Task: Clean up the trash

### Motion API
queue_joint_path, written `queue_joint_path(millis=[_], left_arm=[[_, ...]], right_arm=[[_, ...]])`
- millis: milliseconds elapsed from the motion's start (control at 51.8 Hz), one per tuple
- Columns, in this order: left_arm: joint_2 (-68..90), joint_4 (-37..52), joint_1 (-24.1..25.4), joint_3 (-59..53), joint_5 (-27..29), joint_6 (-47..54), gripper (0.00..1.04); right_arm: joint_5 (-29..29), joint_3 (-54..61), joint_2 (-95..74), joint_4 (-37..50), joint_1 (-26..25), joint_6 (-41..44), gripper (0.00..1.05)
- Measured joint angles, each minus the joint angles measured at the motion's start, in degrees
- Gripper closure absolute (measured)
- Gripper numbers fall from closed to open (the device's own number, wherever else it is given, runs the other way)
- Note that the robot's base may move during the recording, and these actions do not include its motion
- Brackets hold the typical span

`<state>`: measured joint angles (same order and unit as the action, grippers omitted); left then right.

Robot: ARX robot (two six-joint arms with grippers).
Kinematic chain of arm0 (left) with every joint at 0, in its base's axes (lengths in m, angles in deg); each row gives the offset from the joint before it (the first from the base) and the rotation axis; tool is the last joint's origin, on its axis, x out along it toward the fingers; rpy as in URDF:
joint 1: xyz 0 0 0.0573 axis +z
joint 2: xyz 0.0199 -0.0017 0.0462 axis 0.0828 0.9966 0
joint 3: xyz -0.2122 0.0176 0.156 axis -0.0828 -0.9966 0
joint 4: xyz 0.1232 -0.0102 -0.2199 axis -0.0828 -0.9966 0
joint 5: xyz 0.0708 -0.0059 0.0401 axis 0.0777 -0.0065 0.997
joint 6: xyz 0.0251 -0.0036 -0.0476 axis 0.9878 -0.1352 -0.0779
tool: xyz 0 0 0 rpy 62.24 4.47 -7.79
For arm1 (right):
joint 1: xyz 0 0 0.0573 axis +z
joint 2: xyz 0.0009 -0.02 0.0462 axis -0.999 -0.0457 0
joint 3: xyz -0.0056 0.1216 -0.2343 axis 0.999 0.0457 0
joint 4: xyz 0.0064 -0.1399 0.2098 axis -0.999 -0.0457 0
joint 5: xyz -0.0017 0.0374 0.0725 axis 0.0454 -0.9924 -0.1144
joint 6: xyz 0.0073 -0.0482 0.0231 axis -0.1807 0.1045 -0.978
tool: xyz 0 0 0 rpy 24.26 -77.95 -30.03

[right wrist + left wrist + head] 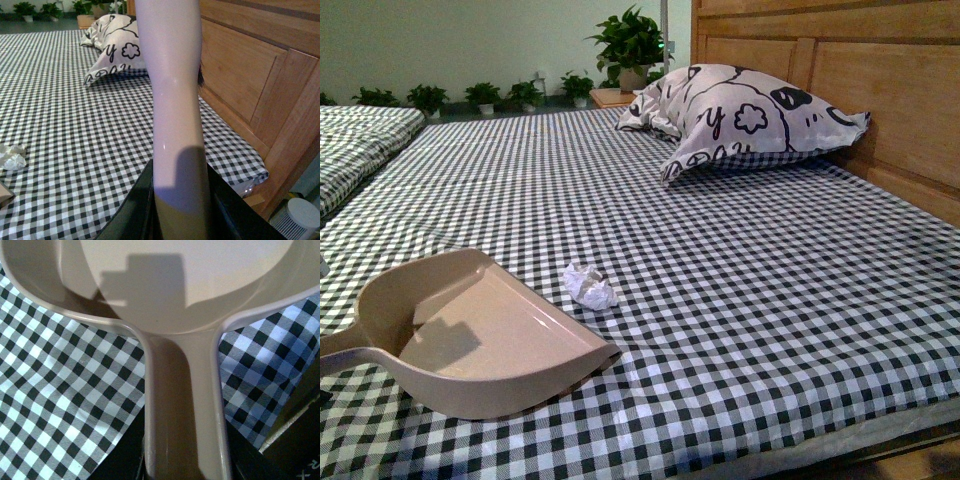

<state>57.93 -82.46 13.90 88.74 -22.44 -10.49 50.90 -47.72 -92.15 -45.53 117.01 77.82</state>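
Observation:
The trash (pixel 590 287), a small crumpled wad of white paper, lies on the checked bedsheet just beyond the dustpan's open lip. It also shows as trash (pixel 12 156) in the right wrist view. The pink dustpan (pixel 480 335) rests on the sheet at the near left, mouth facing right. My left gripper (pixel 184 467) is shut on the dustpan handle (pixel 182 405). My right gripper (pixel 180 205) is shut on the pale brush handle (pixel 175 95), held upright over the bed's right side. The bristles are mostly hidden. Neither gripper shows in the front view.
A white pillow (pixel 740 115) with black drawings leans against the wooden headboard (pixel 880 90) at the back right. Potted plants (pixel 630 45) line the far wall. A second bed (pixel 355 140) lies at the left. The bed's near edge (pixel 840 440) drops off in front.

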Motion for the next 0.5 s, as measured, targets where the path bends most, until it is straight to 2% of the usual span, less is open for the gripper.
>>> queue_joint_path(millis=[502], left_arm=[[2.69,0.02,0.87,1.27,-0.68,0.31,0.80]], right_arm=[[-0.02,0.00,0.00,0.00,0.00,0.00,0.83]])
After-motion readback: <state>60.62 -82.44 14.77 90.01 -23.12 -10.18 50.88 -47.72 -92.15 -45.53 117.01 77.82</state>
